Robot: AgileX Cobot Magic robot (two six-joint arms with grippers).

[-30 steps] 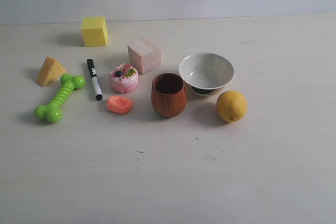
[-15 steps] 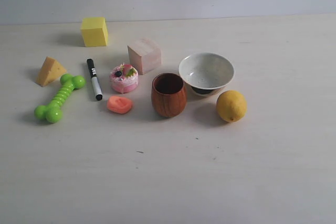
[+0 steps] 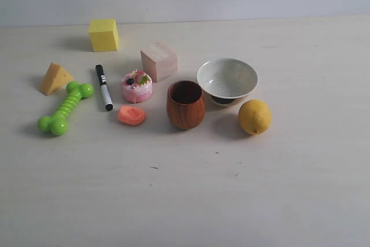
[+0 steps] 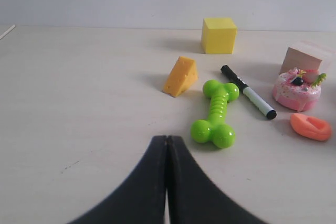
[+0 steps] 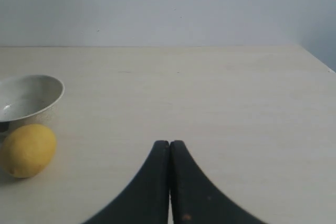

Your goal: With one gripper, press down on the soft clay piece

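Best to carry the left gripper (image 4: 166,145), jaws pressed together and empty like the right gripper (image 5: 169,148), over the soft clay piece (image 3: 132,115) lying on the tabletop (image 3: 231,189) between marker (image 3: 104,87) and wooden cup (image 3: 186,104), then push straight down, slowly.

the soft clay piece (image 3: 132,115), a small salmon-orange lump with a dented top, lies flat on the table (image 3: 191,201), untouched, well ahead of the closed left hand (image 4: 167,139).

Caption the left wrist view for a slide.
Left gripper, jaws shut, short of the green bone toy; soft clay piece untouched beside toy cake.
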